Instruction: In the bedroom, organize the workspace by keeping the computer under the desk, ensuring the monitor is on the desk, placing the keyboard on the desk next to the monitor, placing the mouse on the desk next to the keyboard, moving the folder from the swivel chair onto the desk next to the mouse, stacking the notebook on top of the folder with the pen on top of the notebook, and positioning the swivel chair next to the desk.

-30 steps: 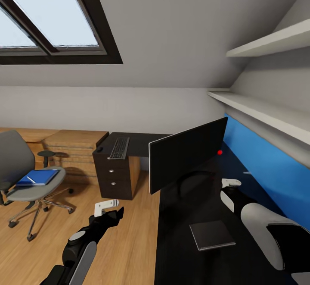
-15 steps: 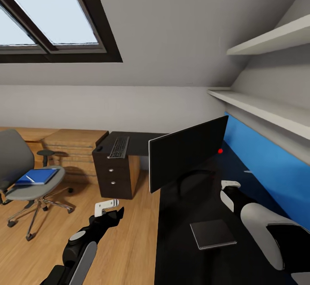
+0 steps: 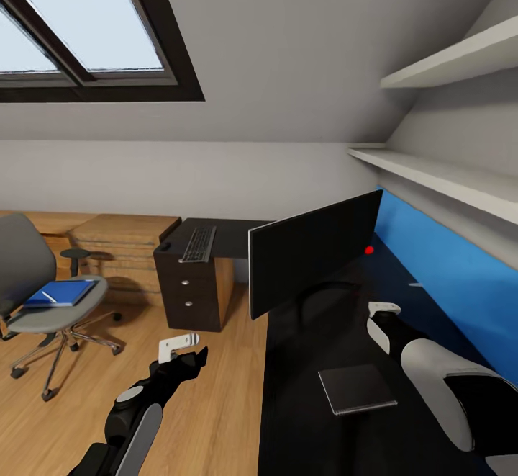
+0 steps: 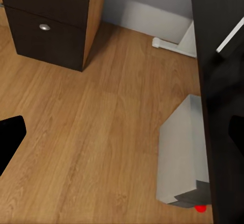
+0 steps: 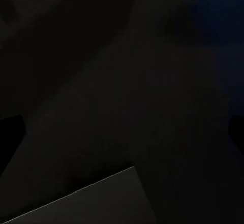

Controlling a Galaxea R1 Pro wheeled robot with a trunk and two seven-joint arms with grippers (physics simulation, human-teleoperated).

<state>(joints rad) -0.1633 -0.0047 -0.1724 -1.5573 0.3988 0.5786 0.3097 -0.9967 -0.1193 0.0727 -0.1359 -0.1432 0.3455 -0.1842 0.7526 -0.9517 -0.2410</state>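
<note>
The glossy black table (image 3: 316,361) is running along the blue back panel (image 3: 439,274), its near end cut off by the frame. The monitor (image 3: 313,253) is standing on it, its stand lost against the dark top. The swivel chair (image 3: 43,296) is sitting well apart on the wooden floor (image 3: 216,397), carrying the blue folder (image 3: 61,293) with the pen (image 3: 49,296) lying on it. The computer (image 4: 185,153) is resting on the floor at the table's edge, partly hidden beneath it. The keyboard (image 3: 199,244) is lying on the table's far wing above the drawer unit (image 3: 191,292), a small dark shape, possibly the mouse (image 3: 167,247), beside it. A dark notebook (image 3: 357,388) is lying near the right end effector (image 3: 385,309). The left end effector (image 3: 180,345) is hovering over the floor; I cannot tell whether either one's fingers are apart.
</note>
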